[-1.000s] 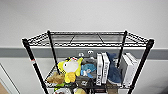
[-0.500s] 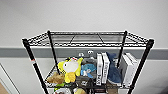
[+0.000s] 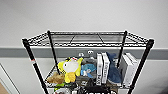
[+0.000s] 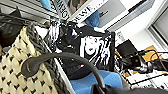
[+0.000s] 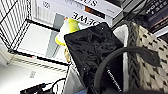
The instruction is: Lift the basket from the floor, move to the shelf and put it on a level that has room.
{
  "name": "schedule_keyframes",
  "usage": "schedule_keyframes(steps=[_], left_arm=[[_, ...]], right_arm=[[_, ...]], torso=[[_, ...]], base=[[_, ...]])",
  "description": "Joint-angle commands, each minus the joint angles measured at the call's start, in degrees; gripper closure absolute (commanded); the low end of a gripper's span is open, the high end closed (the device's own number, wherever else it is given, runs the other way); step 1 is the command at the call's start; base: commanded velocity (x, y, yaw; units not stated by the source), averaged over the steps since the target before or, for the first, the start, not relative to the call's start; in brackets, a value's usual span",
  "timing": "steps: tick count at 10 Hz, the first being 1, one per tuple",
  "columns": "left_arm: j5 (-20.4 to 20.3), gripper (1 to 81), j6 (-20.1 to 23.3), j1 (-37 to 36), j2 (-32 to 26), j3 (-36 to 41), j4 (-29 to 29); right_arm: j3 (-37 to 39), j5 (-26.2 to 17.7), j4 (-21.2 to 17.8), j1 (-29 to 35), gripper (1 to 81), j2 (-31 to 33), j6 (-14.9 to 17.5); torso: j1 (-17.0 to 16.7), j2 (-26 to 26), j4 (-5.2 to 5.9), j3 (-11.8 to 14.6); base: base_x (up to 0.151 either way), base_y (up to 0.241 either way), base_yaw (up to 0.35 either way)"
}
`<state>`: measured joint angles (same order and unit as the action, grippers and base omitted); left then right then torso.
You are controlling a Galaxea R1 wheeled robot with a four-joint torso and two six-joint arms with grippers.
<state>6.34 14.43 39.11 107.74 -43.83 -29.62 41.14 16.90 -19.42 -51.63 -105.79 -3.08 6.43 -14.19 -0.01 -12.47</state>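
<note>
woven cream basket (image 4: 17, 67) rides close by both wrists, finger state unclear, facing the shelf (image 3: 30, 53); i'd raise it level above the bare top level (image 3: 87, 40) before easing forward.

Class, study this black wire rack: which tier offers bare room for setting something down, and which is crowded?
The top black wire-grid tier, bordered by four black posts, lies bare. The tier below is crowded: yellow plush toy, white boxes.
</note>
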Motion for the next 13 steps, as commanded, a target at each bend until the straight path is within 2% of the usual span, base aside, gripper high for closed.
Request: schedule_keyframes(steps=[1, 3, 7, 13], left_arm=[[2.10, 81.1, -1.33, -11.72, -5.33, 7.96, -1.57], [2.10, 81.1, -4.24, -15.15, -7.44, 9.55, -1.49], [1.93, 81.1, -15.19, -21.83, -9.03, 11.47, -1.58], [0.96, 81.1, -21.11, -31.05, -11.66, 17.18, -1.58]], right_arm=[[-7.75, -1.25, 1.58, 9.82, 81.1, 5.38, -0.96], [-8.81, -1.16, 1.58, 11.75, 81.1, 6.35, -1.75], [-12.24, -1.25, 1.58, 18.96, 81.1, 8.02, -7.99], [-17.85, -3.18, 1.57, 30.21, 81.1, 13.37, -15.46]], torso=[[0.00, 0.00, 0.00, 0.00], [0.00, 0.00, 0.00, 0.00], [0.00, 0.00, 0.00, 0.00], [0.00, 0.00, 0.00, 0.00]], base=[[0.000, 0.000, 0.000], [0.000, 0.000, 0.000], [0.000, 0.000, 0.000], [0.000, 0.000, 0.000]])
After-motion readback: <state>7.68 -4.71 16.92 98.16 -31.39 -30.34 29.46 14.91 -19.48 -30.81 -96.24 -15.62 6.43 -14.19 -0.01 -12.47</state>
